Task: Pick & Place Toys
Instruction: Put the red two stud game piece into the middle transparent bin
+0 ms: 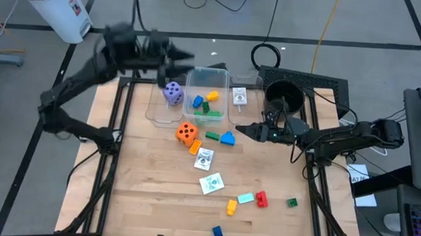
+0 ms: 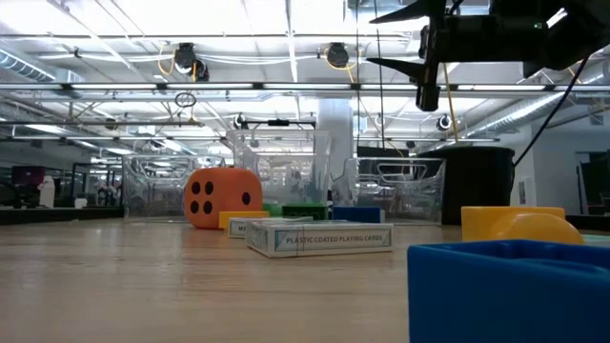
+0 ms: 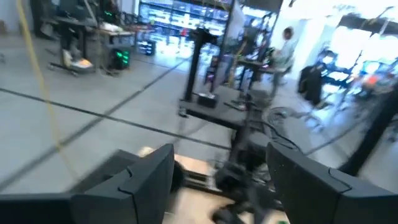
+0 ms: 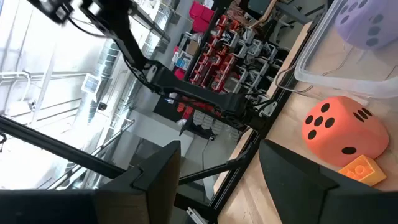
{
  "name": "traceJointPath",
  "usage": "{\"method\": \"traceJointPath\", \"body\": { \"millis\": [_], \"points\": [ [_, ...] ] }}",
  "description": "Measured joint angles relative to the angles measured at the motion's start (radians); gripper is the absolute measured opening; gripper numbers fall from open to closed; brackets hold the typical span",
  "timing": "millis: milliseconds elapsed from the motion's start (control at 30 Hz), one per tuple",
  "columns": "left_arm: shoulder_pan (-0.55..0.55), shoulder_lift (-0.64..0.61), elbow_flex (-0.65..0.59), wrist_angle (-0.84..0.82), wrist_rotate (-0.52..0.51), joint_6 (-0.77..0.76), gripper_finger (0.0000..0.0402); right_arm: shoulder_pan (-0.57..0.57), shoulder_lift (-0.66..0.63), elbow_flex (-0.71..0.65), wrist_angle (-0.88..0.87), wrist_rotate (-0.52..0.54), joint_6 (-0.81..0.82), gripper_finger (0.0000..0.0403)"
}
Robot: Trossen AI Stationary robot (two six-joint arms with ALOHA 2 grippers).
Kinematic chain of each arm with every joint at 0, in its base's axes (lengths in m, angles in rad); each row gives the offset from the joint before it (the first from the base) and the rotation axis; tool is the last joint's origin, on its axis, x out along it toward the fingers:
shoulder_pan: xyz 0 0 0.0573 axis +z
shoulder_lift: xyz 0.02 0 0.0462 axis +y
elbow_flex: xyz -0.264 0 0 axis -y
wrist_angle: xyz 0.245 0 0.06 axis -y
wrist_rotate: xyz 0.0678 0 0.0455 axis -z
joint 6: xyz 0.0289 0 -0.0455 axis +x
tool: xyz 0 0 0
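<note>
Toys lie scattered on the wooden bench (image 1: 149, 194). The orange dotted die (image 1: 186, 133) sits near mid-bench, just before the clear plastic tub (image 1: 225, 77), with a small orange block (image 1: 195, 147) touching or just beside it. The purple dotted die (image 1: 173, 93) sits at the tub's left side, on what looks like a clear lid. Blue, green and yellow blocks (image 1: 202, 104) already lie inside the tub. A green block (image 1: 212, 136) and a blue block (image 1: 227, 138) rest just in front of it. White printed card packs (image 1: 204, 159) lie further forward, and more small blocks (image 1: 261, 199) lie near the front edge.

Judgement: the dice look light, and perhaps soft and yielding; grip across two flat opposite faces. The blocks look rigid, smooth and light, liable to slip; take them across parallel sides. The card packs lie flat and low; pinch across the short edges.

The right gripper (image 1: 240, 130) hovers high above the bench, jaws parted and holding nothing. The left gripper (image 1: 188, 57) is raised behind the tub, jaws likewise parted and empty. A black round pot (image 1: 284, 97) stands right of the tub.
</note>
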Motion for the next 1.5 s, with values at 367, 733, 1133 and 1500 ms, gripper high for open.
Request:
{"method": "traceJointPath", "body": {
  "millis": [367,733,1133,1500],
  "points": [
    [-0.321,-0.309,-0.688,0.464,-0.240,-0.308,0.0262,0.123,0.000,0.000,0.021,0.069,-0.013,0.0210],
    [-0.828,-0.250,-0.753,0.488,-0.808,-0.369,0.0262,0.368,0.000,0.063,0.149,0.067,-0.049,0.0210],
    [-0.953,-0.212,-0.753,0.497,-0.890,-0.405,0.0262,0.568,0.051,0.580,-1.043,0.067,-0.057,0.0210],
    [-1.025,-0.224,-0.753,0.428,-0.725,-0.422,0.0262,0.730,0.298,0.682,-1.273,0.280,0.473,0.0210]
  ]
}}
